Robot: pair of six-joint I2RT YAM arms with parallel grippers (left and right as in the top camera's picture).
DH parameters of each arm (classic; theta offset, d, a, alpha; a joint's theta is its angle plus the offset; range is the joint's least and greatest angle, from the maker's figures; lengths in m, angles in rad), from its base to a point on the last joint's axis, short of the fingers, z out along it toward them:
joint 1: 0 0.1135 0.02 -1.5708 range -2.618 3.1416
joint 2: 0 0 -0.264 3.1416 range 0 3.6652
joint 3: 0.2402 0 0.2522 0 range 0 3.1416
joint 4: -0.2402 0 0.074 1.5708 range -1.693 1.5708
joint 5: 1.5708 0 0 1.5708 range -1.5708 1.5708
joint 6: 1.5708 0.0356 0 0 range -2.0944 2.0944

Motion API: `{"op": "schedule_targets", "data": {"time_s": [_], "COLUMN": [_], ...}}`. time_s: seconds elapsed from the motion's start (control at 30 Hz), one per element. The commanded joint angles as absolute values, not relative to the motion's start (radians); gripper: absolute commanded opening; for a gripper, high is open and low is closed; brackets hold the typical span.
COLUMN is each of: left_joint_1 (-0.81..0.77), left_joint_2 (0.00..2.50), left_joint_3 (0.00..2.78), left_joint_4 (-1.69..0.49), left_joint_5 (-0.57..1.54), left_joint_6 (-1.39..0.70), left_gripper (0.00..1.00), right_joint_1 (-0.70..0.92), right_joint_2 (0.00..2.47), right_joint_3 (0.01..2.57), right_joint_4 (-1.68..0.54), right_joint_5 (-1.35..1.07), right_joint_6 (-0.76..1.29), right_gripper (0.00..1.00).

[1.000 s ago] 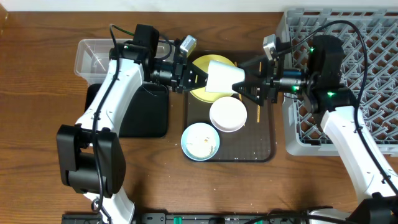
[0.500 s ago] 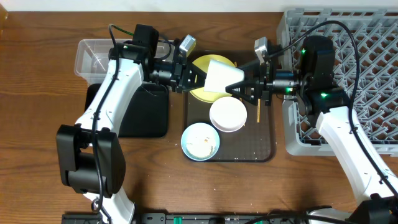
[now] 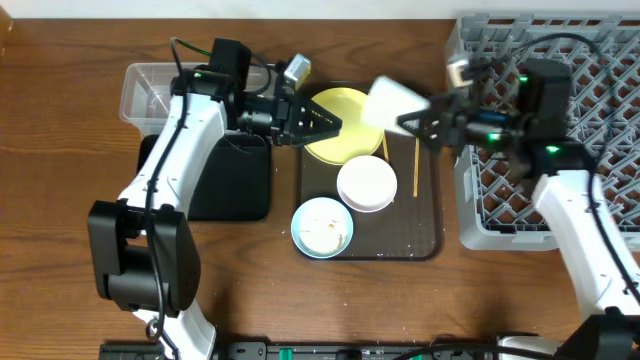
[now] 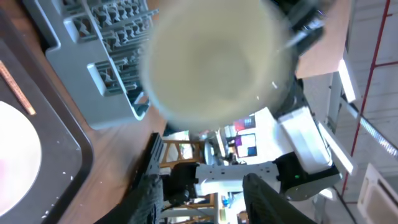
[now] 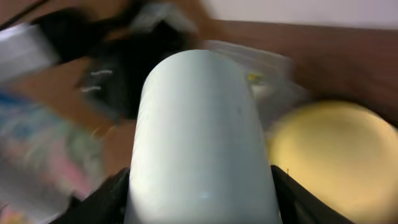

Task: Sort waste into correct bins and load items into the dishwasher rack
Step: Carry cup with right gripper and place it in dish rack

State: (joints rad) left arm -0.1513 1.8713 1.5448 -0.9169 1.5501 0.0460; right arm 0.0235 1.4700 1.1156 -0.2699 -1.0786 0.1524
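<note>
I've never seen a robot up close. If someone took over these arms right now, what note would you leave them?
Left claw: open, empty, above the yellow plate's edge.
Right claw: shut on the pale cup, in the air between plate and dishwasher rack.
On the brown serving tray: plate, white bowl, light blue bowl with whitish scraps, chopsticks.
Done: cup lifted. Left: rack the cup, the dishes and chopsticks; bin the scraps.
</note>
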Motion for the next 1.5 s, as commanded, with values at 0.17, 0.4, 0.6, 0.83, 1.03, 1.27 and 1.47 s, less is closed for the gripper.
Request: {"op": "schedule_targets", "data": {"time_s": [0.17, 0.4, 0.6, 0.83, 1.03, 1.27, 1.47], "left_joint_1": [-0.128, -0.152, -0.18, -0.22, -0.242, -0.242, -0.242], "left_joint_2": [1.844, 1.813, 1.806, 1.806, 1.806, 1.806, 1.806], "left_joint_3": [1.545, 1.545, 1.545, 1.545, 1.545, 1.545, 1.545], "left_joint_4": [-0.888, -0.909, -0.962, -0.984, -0.983, -0.983, -0.983], "left_joint_5": [1.282, 0.951, 0.742, 0.609, 0.582, 0.582, 0.582], "left_joint_6": [0.044, 0.04, 0.041, 0.041, 0.041, 0.041, 0.041], "left_gripper": [0.47, 0.47, 0.47, 0.47, 0.47, 0.47, 0.47], "right_joint_1": [-0.089, -0.091, -0.093, -0.108, -0.139, -0.139, -0.136], "right_joint_2": [1.288, 1.216, 1.229, 1.3, 1.39, 1.475, 1.538], "right_joint_3": [1.164, 1.289, 1.298, 1.298, 1.298, 1.295, 1.293], "right_joint_4": [-0.62, -0.998, -1.195, -1.297, -1.317, -1.315, -1.291], "right_joint_5": [-0.492, -0.144, -0.014, 0.045, 0.048, 0.048, 0.049], "right_joint_6": [0.186, 0.188, 0.241, 0.258, 0.246, 0.246, 0.246], "right_gripper": [0.6, 0.59, 0.57, 0.55, 0.53, 0.54, 0.54]}}
